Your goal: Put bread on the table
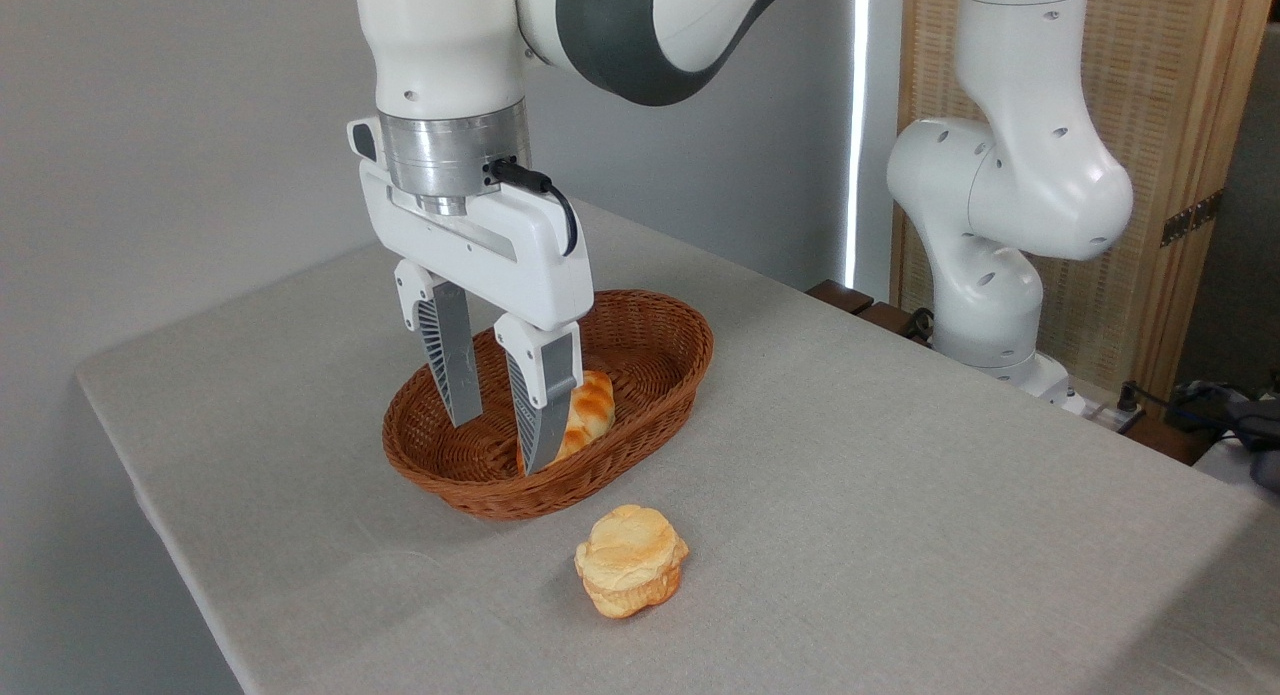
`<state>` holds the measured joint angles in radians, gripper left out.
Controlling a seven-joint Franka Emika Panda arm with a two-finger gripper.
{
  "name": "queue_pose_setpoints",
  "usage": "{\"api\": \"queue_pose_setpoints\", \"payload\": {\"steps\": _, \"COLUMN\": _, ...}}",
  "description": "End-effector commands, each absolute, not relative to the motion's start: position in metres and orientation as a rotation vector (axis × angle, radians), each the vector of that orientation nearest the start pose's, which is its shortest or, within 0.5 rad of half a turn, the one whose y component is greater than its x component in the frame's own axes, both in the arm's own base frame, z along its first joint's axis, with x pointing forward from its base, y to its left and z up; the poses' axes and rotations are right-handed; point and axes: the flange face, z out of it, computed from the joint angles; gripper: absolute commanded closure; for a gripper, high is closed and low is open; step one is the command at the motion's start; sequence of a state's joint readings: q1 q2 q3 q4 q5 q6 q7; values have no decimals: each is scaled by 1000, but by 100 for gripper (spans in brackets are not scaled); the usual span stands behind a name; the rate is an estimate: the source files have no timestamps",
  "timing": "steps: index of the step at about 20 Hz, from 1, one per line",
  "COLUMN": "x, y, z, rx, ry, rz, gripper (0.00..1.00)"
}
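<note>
The bread [590,409], a glossy golden-orange braided loaf, lies inside the brown wicker basket [660,330], partly hidden behind my right finger. My gripper [497,445] hangs over the basket's left half, open, with its grey ribbed fingertips well above the basket floor. The loaf sits just right of and behind the right finger; nothing is held between the fingers. The table [900,495] has a light grey cloth surface.
A paler muffin-shaped bun [631,559] sits on the cloth just in front of the basket. The arm's white base [985,305] stands at the table's far right edge. Cables and a wooden screen lie beyond that edge.
</note>
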<state>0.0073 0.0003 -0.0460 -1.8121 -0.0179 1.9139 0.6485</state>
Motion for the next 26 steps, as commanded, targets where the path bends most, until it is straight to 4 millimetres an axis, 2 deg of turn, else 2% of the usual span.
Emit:
{"api": "queue_pose_setpoints", "payload": {"steps": 1, "x": 566, "y": -69, "z": 539, "rx": -2946, "ry": 1134, "rz": -138, "gripper": 0}}
{"api": "queue_pose_setpoints", "payload": {"steps": 7, "x": 565, "y": -70, "z": 539, "rx": -2947, "ry": 1131, "rz": -138, "gripper": 0}}
{"api": "queue_pose_setpoints", "payload": {"steps": 10, "x": 559, "y": -71, "z": 525, "rx": -2981, "ry": 1077, "rz": -84, "gripper": 0}}
{"api": "queue_pose_setpoints", "payload": {"steps": 14, "x": 533, "y": -97, "z": 498, "rx": -3006, "ry": 1044, "rz": 14, "gripper": 0}}
{"api": "queue_pose_setpoints", "payload": {"steps": 16, "x": 519, "y": -102, "z": 494, "rx": -3001, "ry": 1061, "rz": 34, "gripper": 0}}
{"api": "queue_pose_setpoints", "payload": {"steps": 20, "x": 506, "y": -118, "z": 494, "rx": -3039, "ry": 1071, "rz": 29, "gripper": 0}}
{"api": "queue_pose_setpoints", "payload": {"steps": 22, "x": 499, "y": -118, "z": 481, "rx": -3051, "ry": 1050, "rz": 74, "gripper": 0}}
{"api": "queue_pose_setpoints", "payload": {"steps": 24, "x": 487, "y": -128, "z": 457, "rx": -3045, "ry": 1070, "rz": 155, "gripper": 0}}
{"api": "queue_pose_setpoints", "payload": {"steps": 26, "x": 481, "y": -131, "z": 444, "rx": -3042, "ry": 1076, "rz": 189, "gripper": 0}}
